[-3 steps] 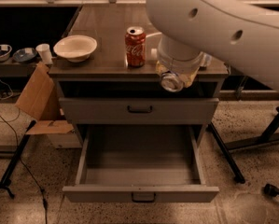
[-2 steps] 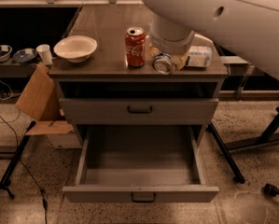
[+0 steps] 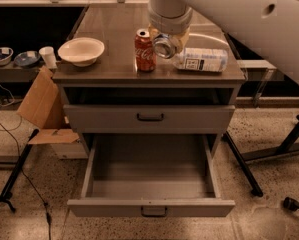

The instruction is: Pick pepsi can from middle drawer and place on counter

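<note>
The middle drawer [image 3: 109, 208] is pulled fully open at the bottom of the cabinet, and the part of its inside that shows is bare grey metal. The pepsi can is in my gripper. The counter [image 3: 114, 29] holds a red Coca-Cola can [image 3: 145, 50]. My gripper [image 3: 165, 44] hangs at the end of the large white arm, just above the counter. It is right beside the red can, on that can's right. Most of it is hidden by the arm.
On the counter there is a white bowl [image 3: 81, 51] at the left and a clear bottle with a white label [image 3: 201, 60] lying on its side at the right. The upper handled drawer [image 3: 150, 118] is shut. A cardboard box [image 3: 41, 106] leans at the cabinet's left. Black stand legs [image 3: 241, 164] are on the floor at the right.
The arm has moved back from the counter's front right edge towards the middle of the counter. This has uncovered the lying bottle. The drawer and the red can have not moved.
</note>
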